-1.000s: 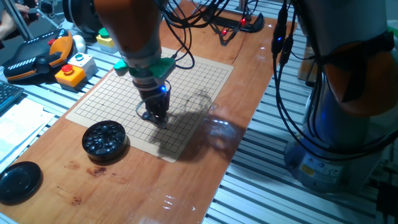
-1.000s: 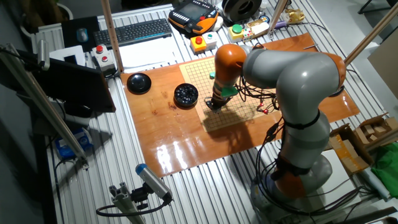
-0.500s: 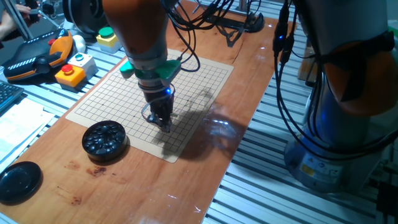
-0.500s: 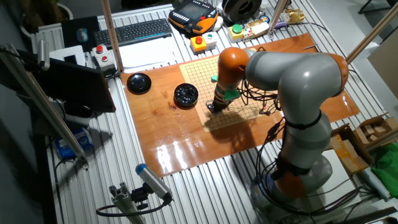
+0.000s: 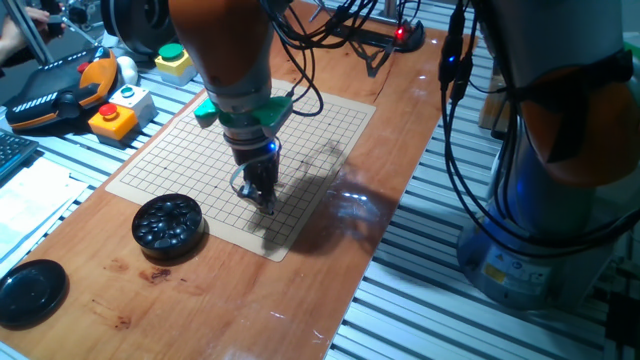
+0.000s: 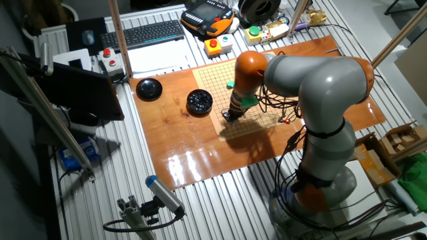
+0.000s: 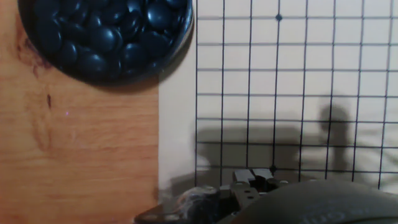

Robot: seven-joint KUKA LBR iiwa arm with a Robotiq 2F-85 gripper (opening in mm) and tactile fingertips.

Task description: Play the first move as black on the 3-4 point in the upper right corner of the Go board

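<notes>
My gripper (image 5: 262, 200) hangs low over the tan Go board (image 5: 310, 130), close to its front right edge. It also shows in the other fixed view (image 6: 228, 118), over the board (image 6: 257, 100). The fingers look pressed together. In the hand view only the finger bases (image 7: 252, 177) show at the bottom, over the board's grid (image 7: 311, 74) near its left margin. No single black stone shows in any view; the fingertips are hidden. No stones lie on the visible grid crossings.
A round black bowl of black stones (image 5: 168, 222) stands on the wooden table beside the board's front corner, and shows in the other views (image 6: 199, 101) (image 7: 106, 37). A plain black lid (image 5: 30, 290) lies further left. Button boxes (image 5: 113, 112) and cables lie behind the board.
The gripper has shifted slightly right and toward the board's front edge over the last second, staying low. Nothing else has moved.
</notes>
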